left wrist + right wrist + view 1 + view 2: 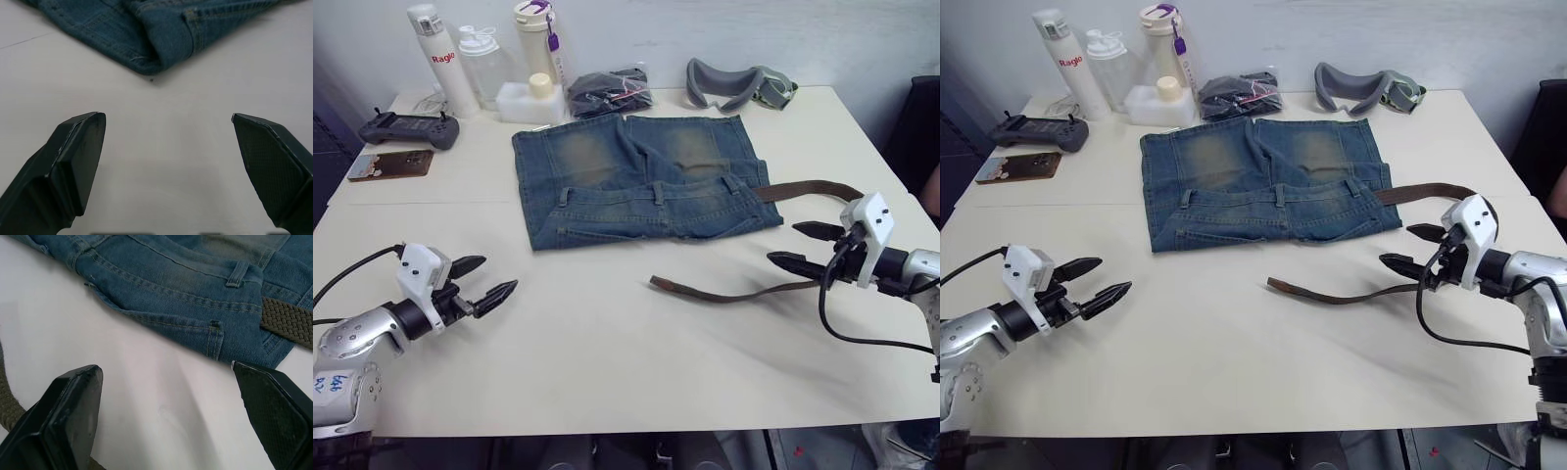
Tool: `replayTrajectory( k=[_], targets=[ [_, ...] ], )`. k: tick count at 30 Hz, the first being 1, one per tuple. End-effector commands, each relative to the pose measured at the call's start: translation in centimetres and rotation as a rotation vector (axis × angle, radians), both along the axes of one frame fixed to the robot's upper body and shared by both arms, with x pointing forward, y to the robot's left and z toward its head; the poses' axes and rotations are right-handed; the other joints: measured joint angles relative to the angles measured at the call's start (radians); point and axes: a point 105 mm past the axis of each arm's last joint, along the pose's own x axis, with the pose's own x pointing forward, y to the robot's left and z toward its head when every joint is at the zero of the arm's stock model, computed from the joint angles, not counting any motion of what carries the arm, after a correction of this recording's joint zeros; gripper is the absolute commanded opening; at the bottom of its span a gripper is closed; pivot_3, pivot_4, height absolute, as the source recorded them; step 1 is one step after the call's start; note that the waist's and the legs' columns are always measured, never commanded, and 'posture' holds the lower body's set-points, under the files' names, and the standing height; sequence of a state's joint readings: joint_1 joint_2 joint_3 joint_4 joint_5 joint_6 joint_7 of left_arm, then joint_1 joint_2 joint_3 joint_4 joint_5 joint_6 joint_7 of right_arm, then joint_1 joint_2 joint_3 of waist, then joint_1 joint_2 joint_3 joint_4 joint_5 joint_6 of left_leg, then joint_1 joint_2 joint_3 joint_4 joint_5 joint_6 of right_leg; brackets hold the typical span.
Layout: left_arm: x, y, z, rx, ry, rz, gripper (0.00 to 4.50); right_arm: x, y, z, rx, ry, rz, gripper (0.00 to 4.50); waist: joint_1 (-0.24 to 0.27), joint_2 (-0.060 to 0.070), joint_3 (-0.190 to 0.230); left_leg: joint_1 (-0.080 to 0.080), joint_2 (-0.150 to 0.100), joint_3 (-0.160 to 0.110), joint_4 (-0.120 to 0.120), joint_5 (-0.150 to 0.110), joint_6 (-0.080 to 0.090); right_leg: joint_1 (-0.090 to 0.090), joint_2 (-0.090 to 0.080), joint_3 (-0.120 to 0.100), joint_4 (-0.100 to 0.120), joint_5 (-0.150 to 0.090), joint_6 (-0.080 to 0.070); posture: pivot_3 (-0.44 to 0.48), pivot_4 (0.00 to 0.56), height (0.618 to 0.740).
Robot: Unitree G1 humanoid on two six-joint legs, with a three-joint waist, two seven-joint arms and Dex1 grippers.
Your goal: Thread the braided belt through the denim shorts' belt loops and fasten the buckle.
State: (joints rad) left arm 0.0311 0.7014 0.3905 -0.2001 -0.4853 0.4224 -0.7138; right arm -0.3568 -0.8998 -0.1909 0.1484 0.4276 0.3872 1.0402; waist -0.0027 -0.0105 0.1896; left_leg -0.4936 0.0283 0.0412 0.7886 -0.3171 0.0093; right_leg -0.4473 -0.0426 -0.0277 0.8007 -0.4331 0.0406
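The braided belt (pixel 734 292) lies on the counter (pixel 607 372) in a long loop: one stretch emerges from the right end of the waistband of the denim shorts (pixel 636 181) and runs toward the robot's right, then it doubles back under the right gripper (pixel 808 247), so its free end rests on bare counter in front of the shorts. That free stretch runs roughly left to right, parallel to the waistband and just apart from it. The right gripper hovers beside the belt's bend, fingers spread wide and holding nothing. The left gripper (pixel 484 281) sits well apart, to the left of the shorts, its fingers also open and empty. The right arm is judged far nearer the belt. The buckle cannot be made out.
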Motion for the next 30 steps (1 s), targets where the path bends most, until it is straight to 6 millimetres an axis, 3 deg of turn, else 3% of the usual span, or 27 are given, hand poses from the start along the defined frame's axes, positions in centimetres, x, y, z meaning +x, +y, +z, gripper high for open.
replayTrajectory(
  k=[1,4,6,11,15,18,21,24,27,29,30],
  targets=[
    [-0.2,-0.8,1.6,-0.027,-0.025,-0.067,4.5,-0.5,0.9,1.4,-0.025,-0.025,0.075,4.48,0.002,0.0,0.0,0.0,0.0,0.0,0.0,0.0,0.0,0.0,0.0,0.0,0.0,0.0,0.0,0.0,0.15,0.656],
    [-2.1,-4.3,3.5,-0.165,0.049,-0.344,4.5,-2.1,4.0,2.6,0.0,0.047,0.241,4.48,0.001,0.0,0.0,-0.001,0.0,0.0,0.0,0.0,0.0,0.0,0.0,0.0,0.0,0.0,0.0,0.0,0.15,0.656],
    [-2.7,-5.7,4.4,-0.17,0.066,-0.451,4.5,-3.0,5.8,2.1,-0.067,0.091,0.332,4.48,0.001,0.0,0.0,-0.001,0.0,0.0,0.0,0.0,0.0,0.0,0.0,0.0,0.0,0.0,0.0,0.0,0.15,0.656],
    [-4.5,-9.1,3.2,0.064,0.171,-0.732,4.5,-5.0,11.1,0.4,-0.201,0.136,0.539,4.48,-0.001,0.001,0.0,0.001,0.0,0.0,0.0,0.0,0.0,0.001,0.0,0.0,-0.001,0.0,0.0,0.0,0.15,0.656],
    [-3.3,-10.3,4.3,0.067,0.116,-0.755,4.5,-4.5,12.9,-1.8,-0.27,0.122,0.521,4.48,0.0,0.001,0.001,0.0,0.0,0.0,0.0,0.0,-0.001,0.0,0.0,0.0,0.0,0.0,0.0,0.0,0.15,0.656],
    [-3.3,-11.5,5.2,-0.046,0.128,-0.784,4.5,-3.2,13.3,-3.4,-0.334,0.085,0.462,4.48,0.001,0.001,0.001,0.0,0.0,0.0,0.0,0.0,-0.001,0.0,0.0,0.0,0.0,0.0,0.0,0.0,0.15,0.656],
    [-3.2,-11.7,5.9,-0.109,0.094,-0.774,4.5,-3.2,13.6,-3.9,-0.358,0.073,0.456,3.65,0.001,0.001,0.001,0.0,0.0,0.0,0.0,0.0,-0.001,0.0,0.0,0.001,0.0,0.0,0.0,0.0,0.15,0.656],
    [-2.1,-11.8,6.0,-0.161,0.02,-0.719,4.5,-2.7,13.3,-3.8,-0.372,0.046,0.419,2.14,0.001,0.001,0.001,0.0,0.0,0.0,0.001,0.001,-0.002,0.0,0.0,0.0,0.0,0.0,0.0,0.0,0.15,0.656],
    [-1.4,-12.1,6.0,-0.257,-0.014,-0.698,4.5,-2.7,13.8,-2.7,-0.28,0.039,0.42,0.7,0.001,0.001,0.001,0.0,0.0,0.0,0.001,0.001,-0.002,0.0,0.0,0.0,0.001,0.0,0.0,0.0,0.15,0.656],
    [-1.6,-12.8,7.0,-0.372,-0.035,-0.732,4.5,-3.8,14.4,-1.2,-0.165,0.095,0.482,0.14,0.001,0.001,0.001,0.0,0.0,0.0,0.001,0.001,-0.002,0.0,0.0,0.0,0.001,0.0,0.0,0.0,0.15,0.656],
    [-2.0,-13.2,7.5,-0.413,-0.041,-0.763,4.5,-4.4,14.6,-0.3,-0.109,0.115,0.51,0.14,0.001,0.0,0.002,0.0,0.0,0.0,0.001,0.001,-0.002,0.0,0.0,0.0,0.001,0.0,0.0,0.0,0.15,0.656]
  ],
)
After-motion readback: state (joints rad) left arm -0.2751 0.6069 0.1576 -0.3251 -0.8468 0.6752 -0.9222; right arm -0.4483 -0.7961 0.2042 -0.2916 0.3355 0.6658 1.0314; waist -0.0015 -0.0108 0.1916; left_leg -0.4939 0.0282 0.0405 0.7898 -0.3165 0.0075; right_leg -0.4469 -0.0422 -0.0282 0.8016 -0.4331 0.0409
